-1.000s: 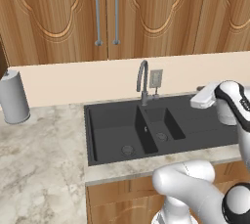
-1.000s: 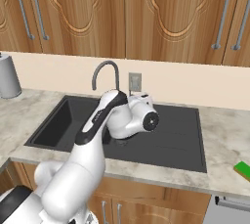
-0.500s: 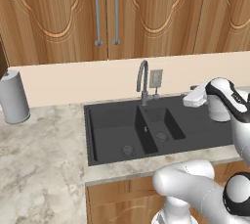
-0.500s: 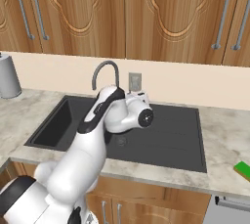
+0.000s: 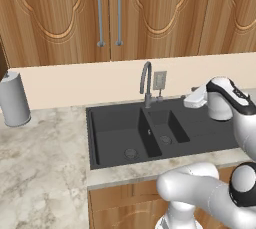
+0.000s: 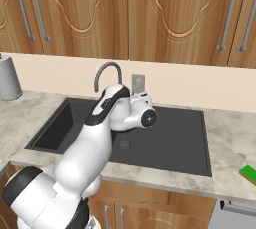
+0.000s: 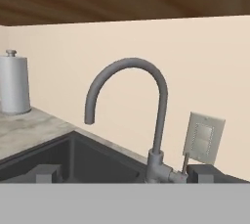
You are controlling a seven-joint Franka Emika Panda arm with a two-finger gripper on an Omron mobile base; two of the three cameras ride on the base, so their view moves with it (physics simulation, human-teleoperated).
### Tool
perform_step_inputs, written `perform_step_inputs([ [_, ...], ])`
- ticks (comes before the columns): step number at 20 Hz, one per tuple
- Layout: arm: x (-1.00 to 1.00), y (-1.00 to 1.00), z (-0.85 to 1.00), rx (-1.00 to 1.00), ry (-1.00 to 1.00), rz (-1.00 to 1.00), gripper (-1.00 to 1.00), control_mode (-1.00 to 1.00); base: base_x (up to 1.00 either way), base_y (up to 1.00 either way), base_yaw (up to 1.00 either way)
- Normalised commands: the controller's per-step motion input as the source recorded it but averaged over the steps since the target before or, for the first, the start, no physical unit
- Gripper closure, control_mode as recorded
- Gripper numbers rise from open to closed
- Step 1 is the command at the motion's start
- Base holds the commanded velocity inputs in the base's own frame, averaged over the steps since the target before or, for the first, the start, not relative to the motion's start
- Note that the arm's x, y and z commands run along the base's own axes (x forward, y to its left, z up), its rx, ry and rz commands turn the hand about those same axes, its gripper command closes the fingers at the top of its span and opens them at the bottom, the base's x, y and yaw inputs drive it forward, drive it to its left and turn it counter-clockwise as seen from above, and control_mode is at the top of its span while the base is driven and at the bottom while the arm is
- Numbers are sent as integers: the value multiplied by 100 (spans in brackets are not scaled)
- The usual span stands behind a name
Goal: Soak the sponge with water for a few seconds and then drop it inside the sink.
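Note:
The green sponge [image 6: 248, 173] lies flat on the counter at the far right, well away from the arm. The dark grey sink [image 5: 115, 133] has a deep left basin, a smaller middle basin and a drainboard [image 6: 175, 133] on the right. No water is in view at the curved grey faucet spout [image 7: 90, 115]. My gripper [image 5: 186, 99] hovers over the drainboard and points at the faucet [image 5: 146, 80]. In the hand view the gripper [image 7: 124, 174] is open, its fingertips [image 7: 46, 173] wide apart and holding nothing. The faucet base and its small lever [image 7: 184, 162] stand ahead between them.
A grey paper towel roll [image 5: 14, 99] stands on the marble counter far left of the sink. A wall outlet [image 5: 159, 80] sits just right of the faucet. Wooden cabinets [image 5: 107, 13] hang above the backsplash.
The hand has swung left over the drainboard, closer to the faucet. The jaws have stayed wide open.

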Motion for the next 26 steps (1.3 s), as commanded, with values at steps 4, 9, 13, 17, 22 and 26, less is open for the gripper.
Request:
perform_step_inputs([
  [4, 16, 4, -17, 0, 0, 0, -100, -100, 0, 0, 0],
  [9, 9, 14, -19, 0, 0, 0, -100, -100, 0, 0, 0],
  [13, 4, 21, -14, 0, 0, 0, -100, -100, 0, 0, 0],
  [17, 10, 14, -9, 0, 0, 0, -100, -100, 0, 0, 0],
  [22, 18, 13, -4, 0, 0, 0, -100, -100, 0, 0, 0],
  [26, 31, 0, 0, 0, 0, 0, -100, -100, 0, 0, 0],
])
